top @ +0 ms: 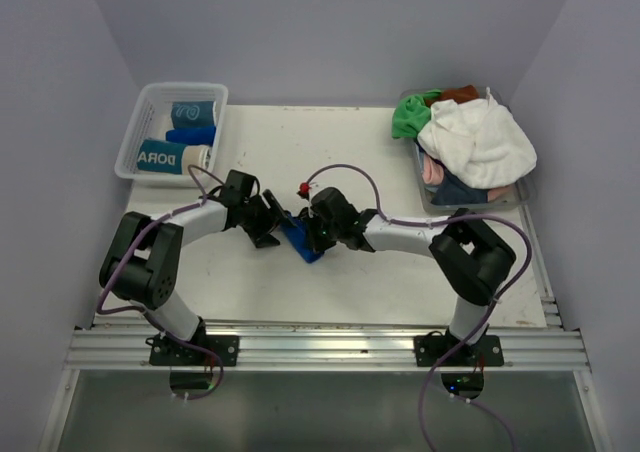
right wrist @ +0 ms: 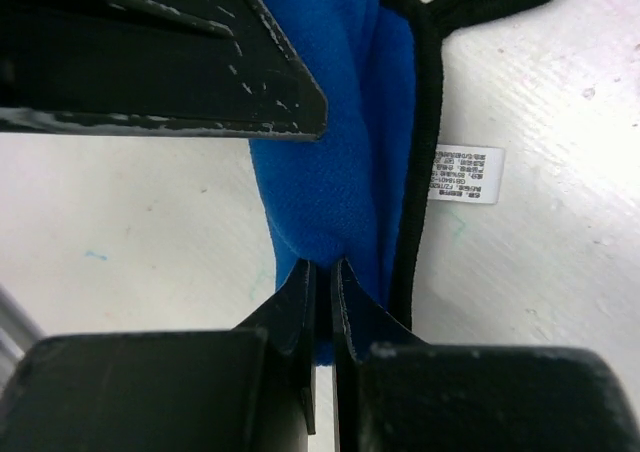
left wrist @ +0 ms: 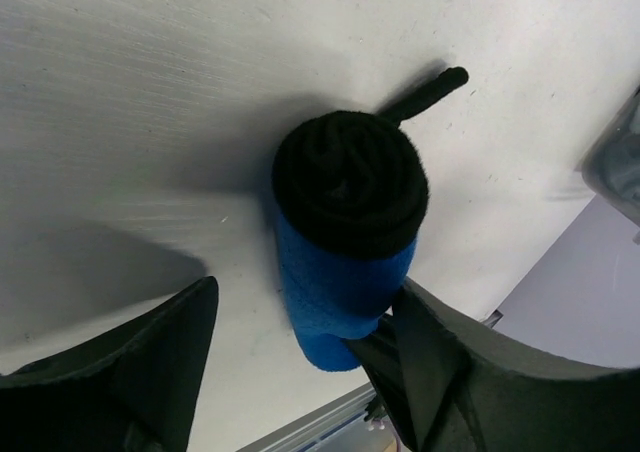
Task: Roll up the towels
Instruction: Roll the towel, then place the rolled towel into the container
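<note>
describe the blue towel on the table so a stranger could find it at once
Start at the white table and go to its centre. A rolled towel lies there. It is royal blue with black trim, while the other rolled towels sit in the clear basket at far left.

Table [top: 300, 142]: blue towel [top: 303, 242], L basket [top: 133, 137], R bin [top: 430, 200].

L arm [top: 195, 215] & R arm [top: 405, 235] are reaching inward, nearly meeting. L gripper [top: 268, 228] is hanging open, fingers [left wrist: 170, 342] spread; R gripper [top: 312, 234] is pinching shut.
</note>
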